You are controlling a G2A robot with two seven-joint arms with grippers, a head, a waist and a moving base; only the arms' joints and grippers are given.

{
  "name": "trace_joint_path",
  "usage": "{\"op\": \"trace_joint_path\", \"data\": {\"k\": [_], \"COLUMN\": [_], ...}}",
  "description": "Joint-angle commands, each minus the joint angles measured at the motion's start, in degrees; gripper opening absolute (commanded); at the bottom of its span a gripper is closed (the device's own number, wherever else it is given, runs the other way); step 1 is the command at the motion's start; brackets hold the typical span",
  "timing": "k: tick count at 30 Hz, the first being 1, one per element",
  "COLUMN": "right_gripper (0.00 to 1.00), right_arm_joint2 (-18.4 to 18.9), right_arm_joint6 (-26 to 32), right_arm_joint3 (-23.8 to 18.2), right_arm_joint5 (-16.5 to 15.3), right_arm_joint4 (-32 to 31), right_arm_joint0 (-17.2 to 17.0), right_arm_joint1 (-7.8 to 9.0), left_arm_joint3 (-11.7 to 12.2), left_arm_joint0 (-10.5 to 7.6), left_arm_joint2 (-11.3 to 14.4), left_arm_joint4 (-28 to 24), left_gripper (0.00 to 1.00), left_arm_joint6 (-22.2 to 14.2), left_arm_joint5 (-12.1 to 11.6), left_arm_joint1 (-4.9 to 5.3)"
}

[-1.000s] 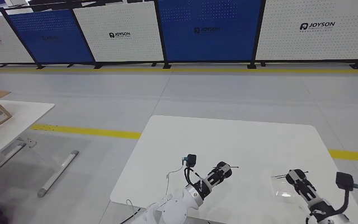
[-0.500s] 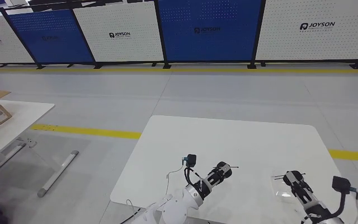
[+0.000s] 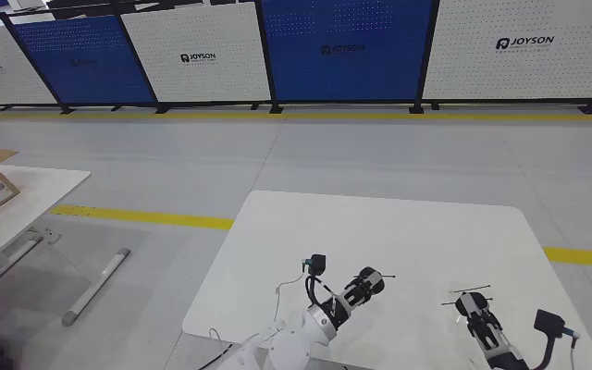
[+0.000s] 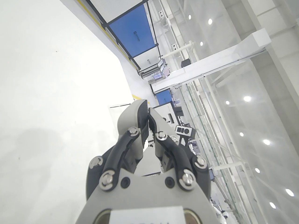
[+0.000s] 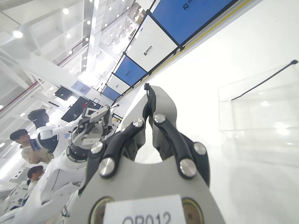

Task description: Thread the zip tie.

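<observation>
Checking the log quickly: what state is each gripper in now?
Left gripper: closed on a zip tie.
Right gripper: closed on a second zip tie.

Black zip tie [image 5: 147, 86], grey-and-black right gripper [image 5: 151, 95], white table [image 3: 388, 231], far blue and white dotted panels [image 3: 347, 55], yellow floor stripe [image 3: 139, 217].

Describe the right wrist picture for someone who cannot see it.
A closed gripper pinches a black zip tie well above a white table. Beyond it, a second zip tie sticks out of a clear box.
</observation>
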Motion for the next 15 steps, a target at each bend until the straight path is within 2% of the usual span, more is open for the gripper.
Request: {"op": "trace_joint_path", "data": {"k": [1, 4, 7, 15], "right_gripper": [0.00, 0.00, 0.00, 0.00], "right_arm_joint2": [0.0, 0.0, 0.0, 0.0], "right_arm_joint6": [0.0, 0.0, 0.0, 0.0], "right_arm_joint3": [0.0, 0.0, 0.0, 0.0], "right_arm_joint5": [0.0, 0.0, 0.0, 0.0], "right_arm_joint4": [0.0, 0.0, 0.0, 0.0], "right_arm_joint0": [0.0, 0.0, 0.0, 0.0], "right_arm_joint1": [0.00, 0.00, 0.00, 0.00], "left_arm_joint3": [-0.3, -0.2, 0.5, 0.5], "left_arm_joint0": [-0.61, -1.11, -1.47, -1.47], "left_arm_joint2": [1.3, 2.6, 3.6, 3.6], "left_arm_joint4": [4.7, 7.9, 8.9, 8.9], "left_gripper": [0.00, 0.00, 0.00, 0.00], "left_arm_joint6": [-0.6, -0.7, 1.2, 1.2], "left_arm_joint5": [2.7, 5.0, 6.2, 6.2], "left_arm_joint1": [-0.07, -0.29, -0.71, -0.71]}}
